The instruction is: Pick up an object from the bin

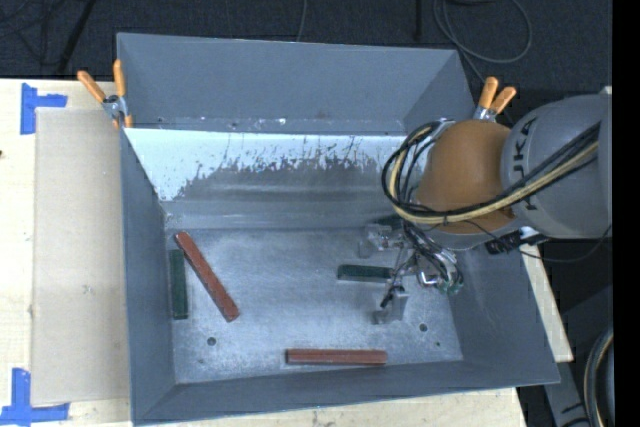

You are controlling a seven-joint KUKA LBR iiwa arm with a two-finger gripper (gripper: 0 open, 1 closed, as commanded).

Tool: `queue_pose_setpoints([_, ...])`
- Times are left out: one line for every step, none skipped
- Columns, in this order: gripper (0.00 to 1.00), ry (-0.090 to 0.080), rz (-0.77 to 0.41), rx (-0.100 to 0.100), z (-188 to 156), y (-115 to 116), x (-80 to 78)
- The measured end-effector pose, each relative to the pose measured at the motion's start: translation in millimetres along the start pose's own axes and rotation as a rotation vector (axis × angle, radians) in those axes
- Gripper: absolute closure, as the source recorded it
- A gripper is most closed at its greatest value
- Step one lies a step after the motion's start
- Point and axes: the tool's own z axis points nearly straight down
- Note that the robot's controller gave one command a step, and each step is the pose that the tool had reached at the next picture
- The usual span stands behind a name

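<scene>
the pincer (393, 298) hangs low over the floor of the grey bin (300, 95), toward 3 o'clock, beneath the arm's orange cover (462, 177), which hides its upper part; how far it is open cannot be told, nor whether it has hold of anything. just at its 10 o'clock lies a short dark green bar (362, 272), long axis running 9 to 3 o'clock, its right end lost among the pincer's metalwork. at the pincer's 7 o'clock, near the front wall, a reddish-brown bar (335, 356) lies along 9 to 3. well apart at 9 o'clock, a second reddish-brown bar (207, 275) slants 11 to 5, with a dark green strip (178, 284) just beside it, pointing 12 to 6.
</scene>
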Motion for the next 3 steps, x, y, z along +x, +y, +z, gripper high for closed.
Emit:
queue_pose_setpoints([0.00, 0.000, -0.001, 0.000, 0.5, 0.1, 0.1])
queue_pose_setpoints([0.00, 0.000, -0.002, 0.000, 0.9, 0.2, 0.1])
queue_pose_setpoints([1.00, -0.002, -0.002, 0.001, 0.2, 0.2, -0.5])
